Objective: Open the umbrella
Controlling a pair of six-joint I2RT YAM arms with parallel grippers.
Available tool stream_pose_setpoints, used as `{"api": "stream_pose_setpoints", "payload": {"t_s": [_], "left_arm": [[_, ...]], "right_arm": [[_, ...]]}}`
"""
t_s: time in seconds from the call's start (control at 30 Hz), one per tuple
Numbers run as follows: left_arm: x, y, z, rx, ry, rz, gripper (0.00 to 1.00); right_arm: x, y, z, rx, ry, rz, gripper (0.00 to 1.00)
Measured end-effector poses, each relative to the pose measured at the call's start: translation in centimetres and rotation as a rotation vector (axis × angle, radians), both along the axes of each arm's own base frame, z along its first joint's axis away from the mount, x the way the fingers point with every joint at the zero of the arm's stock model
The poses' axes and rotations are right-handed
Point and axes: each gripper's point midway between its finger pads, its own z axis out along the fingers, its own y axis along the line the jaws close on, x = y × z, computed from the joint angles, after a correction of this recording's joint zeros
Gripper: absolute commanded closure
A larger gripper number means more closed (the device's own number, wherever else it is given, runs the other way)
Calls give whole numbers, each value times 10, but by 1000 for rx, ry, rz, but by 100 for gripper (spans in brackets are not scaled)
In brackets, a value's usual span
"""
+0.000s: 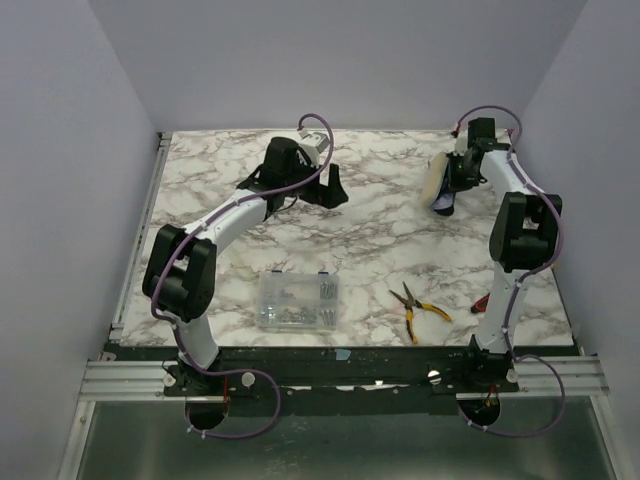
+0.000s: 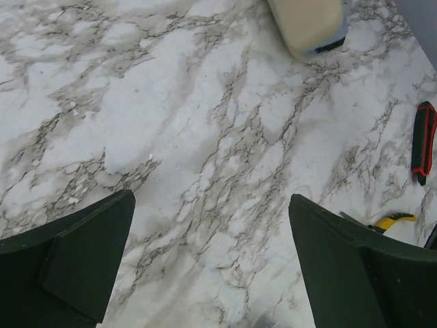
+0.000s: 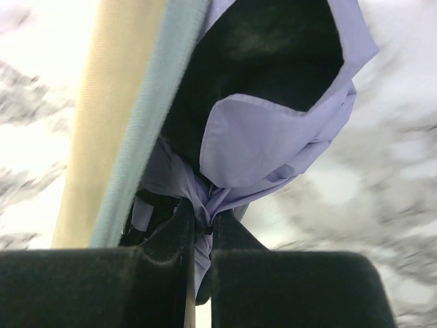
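The umbrella [image 1: 437, 182] is bundled, cream sleeve on one side, with lilac canopy and black underside spilling out at the near end. It is at the back right of the marble table. My right gripper [image 1: 457, 172] is shut on a gathered fold of the lilac canopy [image 3: 273, 137], with its fingertips [image 3: 203, 219] pinched together beside the cream sleeve [image 3: 109, 102]. My left gripper [image 1: 330, 190] is open and empty over bare marble at the back middle, well left of the umbrella. In the left wrist view [image 2: 212, 232] the sleeve's end [image 2: 307, 24] shows at the top.
A clear plastic box of screws [image 1: 297, 300] sits near the front middle. Yellow-handled pliers [image 1: 420, 310] lie to its right, and a red-and-black tool [image 1: 481, 302] lies by the right arm's base. Grey walls close in the table on three sides.
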Motion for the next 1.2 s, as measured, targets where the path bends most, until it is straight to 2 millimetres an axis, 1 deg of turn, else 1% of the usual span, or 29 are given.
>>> {"api": "stream_pose_setpoints", "payload": {"t_s": [0.07,0.1,0.2,0.3,0.4,0.57,0.67,0.73,0.8,0.83,0.9,0.93,1.0,1.07,1.1,1.17,1.2], "left_arm": [[1,8,-1,10,8,2,2],[4,17,-1,15,6,12,2],[5,31,-1,35,9,27,2],[6,43,2,45,-1,41,2],[10,54,7,57,-23,53,2],[14,71,14,84,-57,67,2],[16,81,16,98,-67,77,2],[18,85,16,102,-72,83,2],[19,87,17,100,-75,85,2],[19,87,18,94,-80,85,2],[17,84,21,65,-81,83,2],[15,81,21,55,-77,80,2],[13,70,23,32,-69,72,2],[7,49,24,17,-54,50,2],[5,34,25,10,-50,32,2],[3,-1,28,-4,-48,-7,2],[4,-25,32,-13,-51,-25,2]], "right_arm": [[18,-22,3,-19,-28,-8,99],[28,-33,6,-28,-47,-10,99],[46,-57,13,-53,-89,-19,99],[58,-77,23,-76,-124,-24,99],[68,-88,36,-101,-163,-10,99],[75,-89,52,-138,-203,65,99],[69,-85,56,-133,-182,119,99],[62,-79,52,-113,-155,152,99],[49,-71,37,-84,-105,172,99],[39,-67,26,-66,-71,175,99],[15,-58,1,-20,11,173,99],[10,-55,-2,-1,20,163,99],[1,-51,6,19,8,128,99],[-10,-46,8,45,23,86,99],[-15,-43,8,64,35,57,99],[-20,-36,5,96,55,17,99],[-21,-33,3,110,62,4,99]]}}
